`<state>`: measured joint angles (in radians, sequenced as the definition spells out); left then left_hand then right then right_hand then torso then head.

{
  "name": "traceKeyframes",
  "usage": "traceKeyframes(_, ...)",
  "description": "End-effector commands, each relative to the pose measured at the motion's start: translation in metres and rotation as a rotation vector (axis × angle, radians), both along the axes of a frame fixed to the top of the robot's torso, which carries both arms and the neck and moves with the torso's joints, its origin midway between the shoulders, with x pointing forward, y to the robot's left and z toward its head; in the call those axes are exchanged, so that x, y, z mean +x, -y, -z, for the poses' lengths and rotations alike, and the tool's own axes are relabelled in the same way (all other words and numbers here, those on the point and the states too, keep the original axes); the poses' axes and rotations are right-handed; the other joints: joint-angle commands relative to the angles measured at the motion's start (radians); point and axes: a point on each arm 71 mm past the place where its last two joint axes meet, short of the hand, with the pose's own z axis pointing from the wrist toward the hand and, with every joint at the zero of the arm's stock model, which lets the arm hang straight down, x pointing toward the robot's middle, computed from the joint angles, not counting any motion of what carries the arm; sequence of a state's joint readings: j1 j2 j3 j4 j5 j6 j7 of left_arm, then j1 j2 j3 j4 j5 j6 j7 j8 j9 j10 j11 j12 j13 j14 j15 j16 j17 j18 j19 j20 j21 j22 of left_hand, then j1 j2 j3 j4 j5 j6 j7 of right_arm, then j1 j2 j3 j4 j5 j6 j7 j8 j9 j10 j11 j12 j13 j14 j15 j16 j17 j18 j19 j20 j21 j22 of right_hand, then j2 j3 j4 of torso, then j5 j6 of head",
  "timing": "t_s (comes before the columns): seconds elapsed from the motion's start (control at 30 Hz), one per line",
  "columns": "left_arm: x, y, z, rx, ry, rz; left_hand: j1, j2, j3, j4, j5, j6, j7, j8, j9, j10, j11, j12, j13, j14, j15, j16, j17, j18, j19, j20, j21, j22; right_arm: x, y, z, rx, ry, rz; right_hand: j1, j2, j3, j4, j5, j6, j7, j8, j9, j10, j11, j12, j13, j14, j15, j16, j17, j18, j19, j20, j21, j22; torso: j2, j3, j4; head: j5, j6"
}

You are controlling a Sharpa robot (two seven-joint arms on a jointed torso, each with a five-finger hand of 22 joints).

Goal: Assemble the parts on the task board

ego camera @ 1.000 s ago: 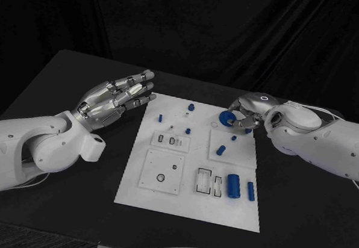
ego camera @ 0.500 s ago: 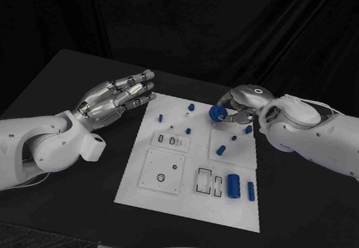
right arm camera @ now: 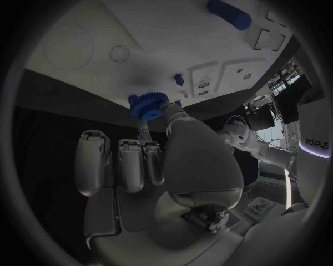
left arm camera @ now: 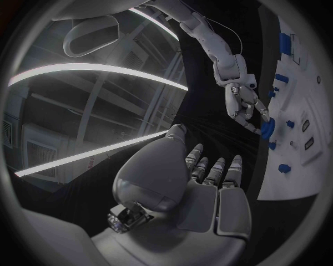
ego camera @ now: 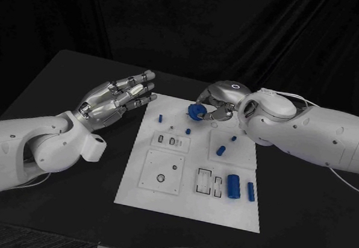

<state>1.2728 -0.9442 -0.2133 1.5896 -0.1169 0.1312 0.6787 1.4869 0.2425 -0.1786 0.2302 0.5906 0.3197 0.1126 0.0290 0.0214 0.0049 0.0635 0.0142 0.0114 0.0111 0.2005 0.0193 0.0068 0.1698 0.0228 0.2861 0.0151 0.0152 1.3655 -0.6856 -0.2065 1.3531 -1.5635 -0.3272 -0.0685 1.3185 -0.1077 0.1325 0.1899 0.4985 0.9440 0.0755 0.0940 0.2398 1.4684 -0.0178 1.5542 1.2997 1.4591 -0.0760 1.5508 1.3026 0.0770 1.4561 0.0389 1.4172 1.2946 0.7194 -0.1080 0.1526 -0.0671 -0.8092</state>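
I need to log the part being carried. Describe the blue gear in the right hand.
The blue gear is a small toothed wheel, matte like plastic, with fine teeth round its rim and a raised hub. The right hand pinches it at its fingertips above the far end of the task board, clear of the surface. Nothing else touches it.

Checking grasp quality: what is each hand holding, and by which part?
The right hand pinches the blue gear by its toothed rim. The left hand holds nothing.
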Motion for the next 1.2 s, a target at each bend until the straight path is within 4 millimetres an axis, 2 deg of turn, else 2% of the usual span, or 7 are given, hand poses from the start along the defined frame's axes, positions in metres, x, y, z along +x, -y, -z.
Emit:
traceKeyframes(0.03, -0.001, 0.001, -0.003, -0.037, 0.026, 0.011, 0.011, 0.002, 0.041, -0.004, 0.02, -0.007, 0.0, 0.01, 0.016, -0.005, 0.013, -0.014, -0.011, 0.0, 0.011, 0.01, 0.003, -0.014, 0.01, 0.005, 0.015, 0.004, 0.003, -0.004, 0.001, -0.015, -0.027, -0.011, 0.026, 0.024, 0.048, -0.016, 0.012, 0.099, -0.01, 0.089, 0.118, 0.102, -0.001, 0.017, 0.271, 0.112, 0.0, 0.02, 0.268, -0.032, 0.007, -0.004, 0.002, 0.181, 0.0, -0.0003, 0.0003, -0.001, 0.0)
traceKeyframes(0.33, -0.001, 0.003, -0.003, -0.038, 0.025, 0.016, 0.011, 0.002, 0.041, -0.004, 0.02, -0.007, 0.0, 0.01, 0.016, -0.005, 0.013, -0.014, -0.011, 0.0, 0.011, 0.01, 0.003, -0.014, 0.01, 0.005, 0.015, 0.004, 0.012, -0.019, 0.004, -0.036, -0.04, -0.027, 0.026, 0.026, 0.051, -0.021, 0.002, 0.089, -0.006, 0.084, 0.123, 0.102, 0.002, 0.017, 0.271, 0.112, 0.003, 0.02, 0.268, -0.031, 0.006, -0.002, 0.0, 0.181, 0.0, -0.0012, 0.001, -0.004, -0.001)
traceKeyframes(0.77, 0.0, 0.005, -0.002, -0.039, 0.02, 0.026, 0.012, 0.003, 0.044, -0.005, 0.021, -0.007, 0.0, 0.01, 0.016, -0.005, 0.013, -0.014, -0.011, 0.0, 0.011, 0.011, 0.003, -0.015, 0.01, 0.005, 0.015, 0.004, 0.017, -0.029, 0.009, -0.045, -0.045, -0.031, 0.023, 0.027, 0.055, -0.028, -0.016, 0.067, 0.001, 0.069, 0.128, 0.102, 0.007, 0.017, 0.271, 0.112, 0.007, 0.02, 0.268, -0.03, 0.002, 0.003, -0.007, 0.178, 0.001, -0.0001, -0.0001, -0.007, -0.005)
traceKeyframes(1.0, 0.0, 0.005, -0.001, -0.039, 0.018, 0.03, 0.012, 0.003, 0.044, -0.005, 0.021, -0.007, 0.0, 0.01, 0.016, -0.005, 0.013, -0.014, -0.011, 0.0, 0.011, 0.011, 0.003, -0.015, 0.01, 0.005, 0.015, 0.004, 0.018, -0.033, 0.012, -0.05, -0.051, -0.032, 0.013, 0.027, 0.06, -0.032, -0.046, 0.021, 0.006, 0.036, 0.123, 0.102, 0.01, 0.017, 0.271, 0.112, 0.011, 0.02, 0.268, -0.029, 0.0, 0.007, -0.011, 0.178, 0.001, 0.0004, -0.0013, -0.008, -0.009)
traceKeyframes(1.1, 0.0, 0.005, -0.001, -0.039, 0.017, 0.031, 0.012, 0.003, 0.044, -0.005, 0.021, -0.007, 0.0, 0.01, 0.016, -0.005, 0.013, -0.014, -0.011, 0.0, 0.011, 0.011, 0.003, -0.015, 0.01, 0.005, 0.015, 0.004, 0.019, -0.034, 0.013, -0.051, -0.054, -0.032, 0.006, 0.024, 0.066, -0.035, -0.059, -0.028, 0.005, 0.001, 0.108, 0.102, 0.01, 0.017, 0.271, 0.112, 0.012, 0.02, 0.268, -0.028, -0.001, 0.009, -0.014, 0.179, 0.0, 0.0009, -0.002, -0.007, -0.01)
traceKeyframes(1.2, 0.0, 0.005, -0.001, -0.039, 0.016, 0.032, 0.012, 0.003, 0.044, -0.005, 0.021, -0.007, 0.0, 0.01, 0.016, -0.005, 0.013, -0.014, -0.011, 0.0, 0.011, 0.011, 0.003, -0.015, 0.01, 0.005, 0.015, 0.004, 0.019, -0.034, 0.015, -0.052, -0.057, -0.032, 0.003, 0.023, 0.066, -0.034, -0.067, -0.037, 0.006, -0.007, 0.104, 0.102, 0.011, 0.017, 0.271, 0.112, 0.011, 0.02, 0.268, -0.028, -0.001, 0.009, -0.015, 0.179, 0.0, 0.0009, -0.0017, -0.008, -0.012)
